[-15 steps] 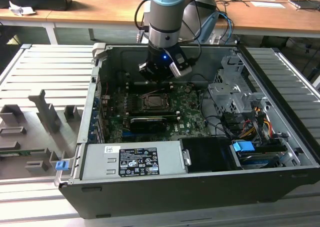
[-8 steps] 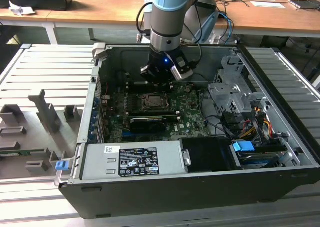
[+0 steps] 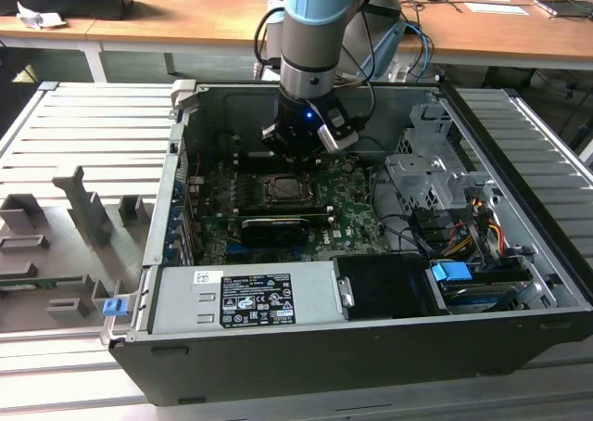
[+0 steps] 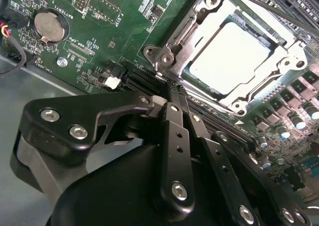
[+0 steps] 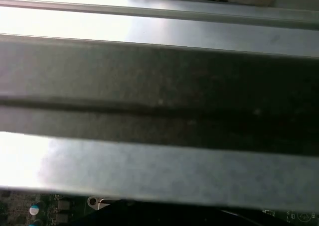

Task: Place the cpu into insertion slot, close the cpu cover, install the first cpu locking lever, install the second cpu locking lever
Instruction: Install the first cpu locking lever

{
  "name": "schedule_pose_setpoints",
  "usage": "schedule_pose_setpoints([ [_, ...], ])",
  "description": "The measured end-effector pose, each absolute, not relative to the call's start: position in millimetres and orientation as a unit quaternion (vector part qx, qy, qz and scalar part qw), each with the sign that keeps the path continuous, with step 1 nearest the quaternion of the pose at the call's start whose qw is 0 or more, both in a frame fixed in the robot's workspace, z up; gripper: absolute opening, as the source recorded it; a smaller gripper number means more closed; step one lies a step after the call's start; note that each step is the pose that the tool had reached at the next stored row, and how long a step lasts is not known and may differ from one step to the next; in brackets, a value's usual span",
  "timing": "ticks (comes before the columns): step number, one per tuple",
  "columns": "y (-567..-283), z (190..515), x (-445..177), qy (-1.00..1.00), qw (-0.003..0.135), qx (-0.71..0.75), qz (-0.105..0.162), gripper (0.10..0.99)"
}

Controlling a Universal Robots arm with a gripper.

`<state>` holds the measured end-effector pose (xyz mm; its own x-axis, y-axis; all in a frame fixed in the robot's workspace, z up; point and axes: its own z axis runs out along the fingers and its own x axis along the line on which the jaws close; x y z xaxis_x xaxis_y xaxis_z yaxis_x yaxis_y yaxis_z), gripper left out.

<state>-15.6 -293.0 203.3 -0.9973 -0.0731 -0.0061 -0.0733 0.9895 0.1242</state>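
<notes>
The cpu (image 4: 230, 54) lies flat in the insertion slot (image 3: 285, 190), a pale square on the green motherboard (image 4: 94, 42). The cpu cover (image 4: 198, 18), a silver frame, is folded down around it. A thin metal lever (image 4: 261, 6) runs along one side of the socket. My gripper (image 4: 170, 90) is shut, its black fingers (image 4: 175, 136) pressed together, and I see nothing held between them. The tips sit at the socket's corner, beside a silver hinge piece (image 4: 164, 59). In the exterior view the gripper (image 3: 298, 150) hangs just behind the socket, inside the open computer case.
A long black expansion card (image 3: 275, 224) lies in front of the socket. The power supply (image 3: 246, 296) fills the case front, and drive cages with cables (image 3: 445, 198) stand at the exterior view's right. A coin battery (image 4: 48, 27) sits on the board. The grey case wall (image 5: 159, 86) is close.
</notes>
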Motion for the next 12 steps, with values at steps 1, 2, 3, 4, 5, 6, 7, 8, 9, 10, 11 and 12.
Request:
schedule_pose_setpoints([
  [1,-293.6,203.2,-15.5,0.997,0.001,-0.037,0.062,0.106],
  [2,-294.2,203.3,-15.5,0.997,0.001,-0.037,0.062,0.106],
  [3,-294.7,203.3,-15.5,0.997,0.001,-0.037,0.062,0.106],
  [4,-294.7,203.4,-15.5,0.997,0.001,-0.037,0.063,0.106],
  [5,-295.0,203.3,-15.5,0.997,0.001,-0.037,0.063,0.106],
  [6,-295.0,203.3,-15.5,0.997,0.001,-0.037,0.063,0.106],
  [7,-295.1,203.2,-15.5,0.997,0.001,-0.037,0.063,0.106],
  [8,-295.3,203.1,-15.5,0.997,0.001,-0.037,0.063,0.106],
  [9,-295.4,202.8,-15.5,0.997,0.001,-0.037,0.062,0.106],
  [10,-295.3,202.1,-15.5,0.997,0.001,-0.037,0.063,0.106],
  [11,-295.3,201.5,-15.4,0.997,0.001,-0.037,0.063,0.106],
  [12,-295.4,201.2,-15.5,0.997,0.001,-0.037,0.063,0.106],
])
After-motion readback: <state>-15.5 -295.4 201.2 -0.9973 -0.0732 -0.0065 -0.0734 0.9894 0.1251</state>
